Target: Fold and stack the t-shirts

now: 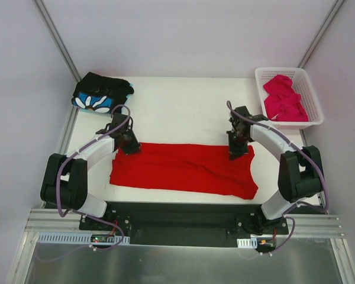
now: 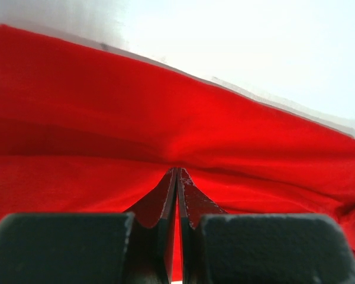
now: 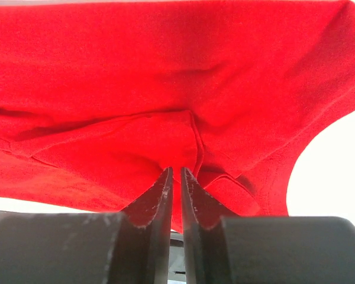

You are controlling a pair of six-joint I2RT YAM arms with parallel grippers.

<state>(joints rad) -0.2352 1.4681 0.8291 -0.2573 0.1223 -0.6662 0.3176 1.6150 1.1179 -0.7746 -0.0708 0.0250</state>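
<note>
Red shirt [image 1: 183,168]: flat on worktop [image 1: 177,112], folded to a band, long axis left to right, between both arms.
Left gripper [image 1: 128,144]: at far left corner of band, pressed together, empty above the cloth.
Right gripper [image 1: 237,151]: at far edge near right end, jaws close with a narrow slit, cloth gathered at tips; hold cannot be told.
Each end nearest to own-side arm.
Next fold judged to run across the long axis.
Black shirt [image 1: 100,94]: folded, far left corner.
Pink shirt [image 1: 284,97]: in basket [image 1: 258,83], far right.
No readable writing; flower print on black shirt only.
</note>
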